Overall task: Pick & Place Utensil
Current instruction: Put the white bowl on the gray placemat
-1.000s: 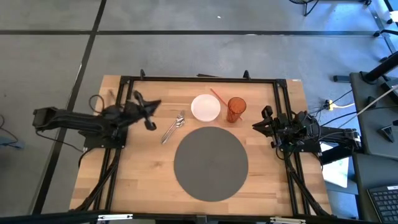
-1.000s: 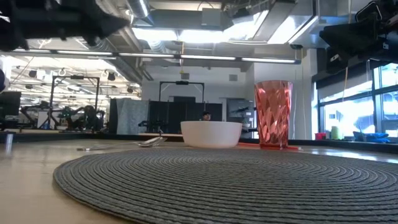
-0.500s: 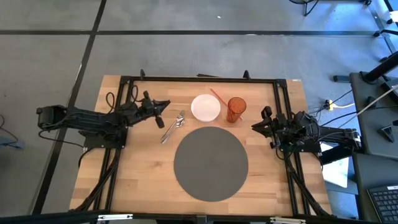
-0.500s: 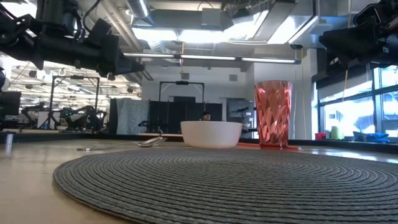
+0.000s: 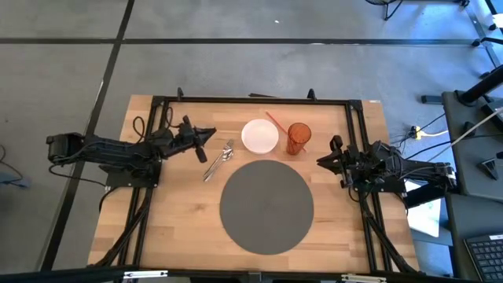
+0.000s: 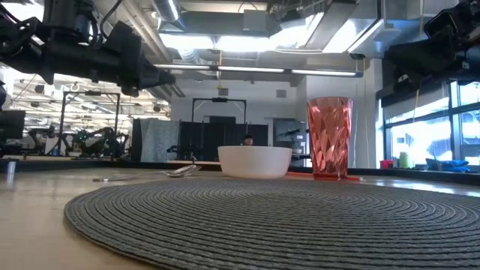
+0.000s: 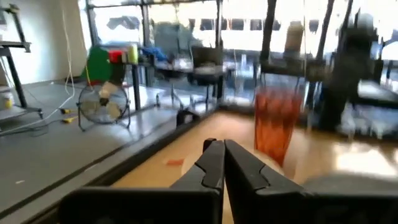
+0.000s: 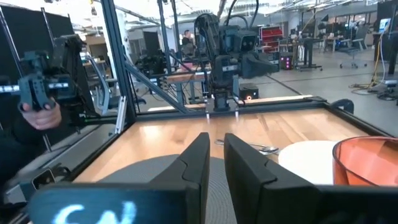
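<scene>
Two metal utensils (image 5: 219,159) lie flat side by side on the wooden table, left of the white bowl (image 5: 259,135); a spoon bowl shows in the low view (image 6: 180,171) and in the right wrist view (image 8: 252,147). My left gripper (image 5: 206,137) hovers just left of and beyond the utensils, above the table (image 6: 161,76), fingers shut (image 7: 223,155) and level, pointing toward the table's right. My right gripper (image 5: 322,158) waits at the right edge, fingers close together (image 8: 216,155), touching nothing.
A round grey woven placemat (image 5: 266,206) covers the table's middle and near part. An orange faceted cup (image 5: 298,138) stands right of the bowl, with a thin orange stick (image 5: 274,121) behind them. A black frame (image 5: 251,100) rims the table. A person's hand (image 8: 38,115) shows beyond the table's near side.
My left gripper has reached toward the table's right, closer to the utensils, and has turned level; it has come down into the low view. Most of this happened in the first half second. The utensils and the right arm have kept still.
</scene>
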Action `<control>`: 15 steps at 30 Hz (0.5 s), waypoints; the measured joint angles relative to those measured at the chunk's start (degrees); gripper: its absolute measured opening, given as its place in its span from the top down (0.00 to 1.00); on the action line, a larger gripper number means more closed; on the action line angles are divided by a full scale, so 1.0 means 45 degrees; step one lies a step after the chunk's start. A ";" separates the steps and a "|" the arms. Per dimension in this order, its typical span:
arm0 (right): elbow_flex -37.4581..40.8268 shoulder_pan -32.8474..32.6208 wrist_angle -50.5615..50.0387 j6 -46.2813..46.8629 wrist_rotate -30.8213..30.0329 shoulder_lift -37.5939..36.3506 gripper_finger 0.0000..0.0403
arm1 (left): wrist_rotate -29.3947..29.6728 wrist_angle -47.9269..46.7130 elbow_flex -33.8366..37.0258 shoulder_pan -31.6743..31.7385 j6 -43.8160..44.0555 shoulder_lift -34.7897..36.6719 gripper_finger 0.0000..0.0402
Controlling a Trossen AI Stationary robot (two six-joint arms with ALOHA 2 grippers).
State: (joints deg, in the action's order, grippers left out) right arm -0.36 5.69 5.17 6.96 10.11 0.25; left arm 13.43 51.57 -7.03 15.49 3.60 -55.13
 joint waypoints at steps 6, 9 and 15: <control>0.0000 0.0005 -0.0082 -0.0024 -0.0006 0.0000 0.87 | -0.1371 -0.4810 -0.2470 -0.0017 0.1669 -0.0657 1.00; 0.0000 0.0002 -0.0083 -0.0228 -0.0003 0.0000 0.87 | -0.0676 -0.7758 -0.4397 -0.0094 0.1483 -0.1960 0.99; 0.0000 0.0004 -0.0078 -0.0704 -0.0006 0.0000 0.87 | -0.2542 -0.9844 -0.7539 -0.0127 -0.0274 -0.4424 0.98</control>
State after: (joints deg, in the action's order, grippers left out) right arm -0.36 5.71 4.82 3.79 10.09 0.25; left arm 1.99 7.27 -40.96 14.91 2.36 -75.04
